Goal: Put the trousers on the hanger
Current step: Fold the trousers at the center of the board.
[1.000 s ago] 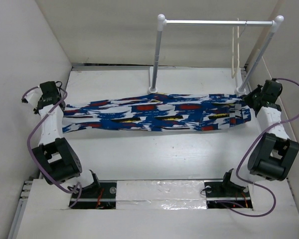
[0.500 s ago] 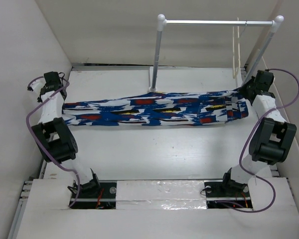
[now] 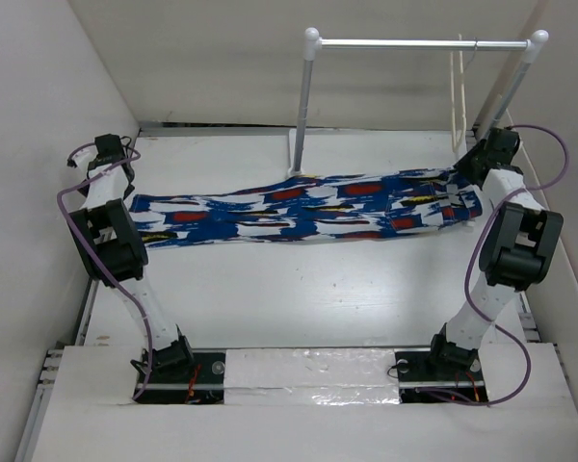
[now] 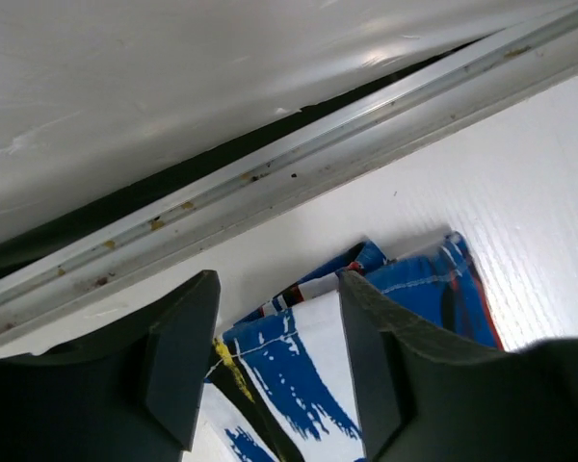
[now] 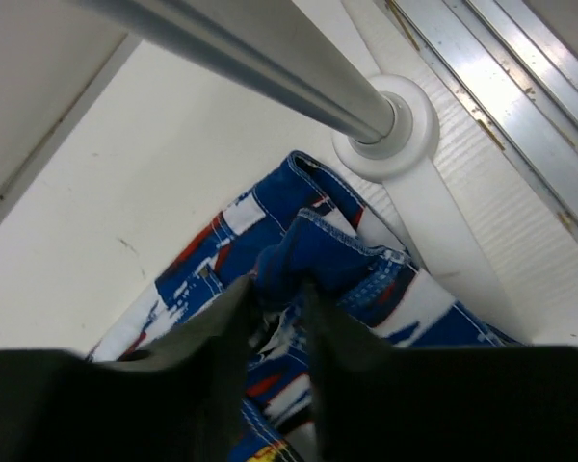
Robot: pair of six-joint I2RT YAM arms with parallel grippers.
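Note:
The trousers [image 3: 308,207] lie stretched out flat across the table, left to right. My left gripper [image 3: 118,183] is over their left end. In the left wrist view it [image 4: 279,289] stands half open, and the printed hem [image 4: 299,356] lies loose between the fingers. My right gripper [image 3: 470,168] is at their right end, beside the rail's right foot. In the right wrist view its jaws [image 5: 275,289] are partly apart, with a raised blue fold of the waistband [image 5: 313,255] between the tips. The cream hanger [image 3: 455,91] hangs on the rail's bar, near its right end.
The white two-post rail [image 3: 419,42] stands at the back. Its left post [image 3: 303,106] rises just behind the trousers, and its right foot [image 5: 390,130] is close to my right fingers. White walls close in both sides, and a metal track [image 4: 299,154] runs along the table edge.
Both arms swung toward the back and lowered the ends of the trousers toward the table. Both grippers, shut on the cloth before, have opened, the left wider.

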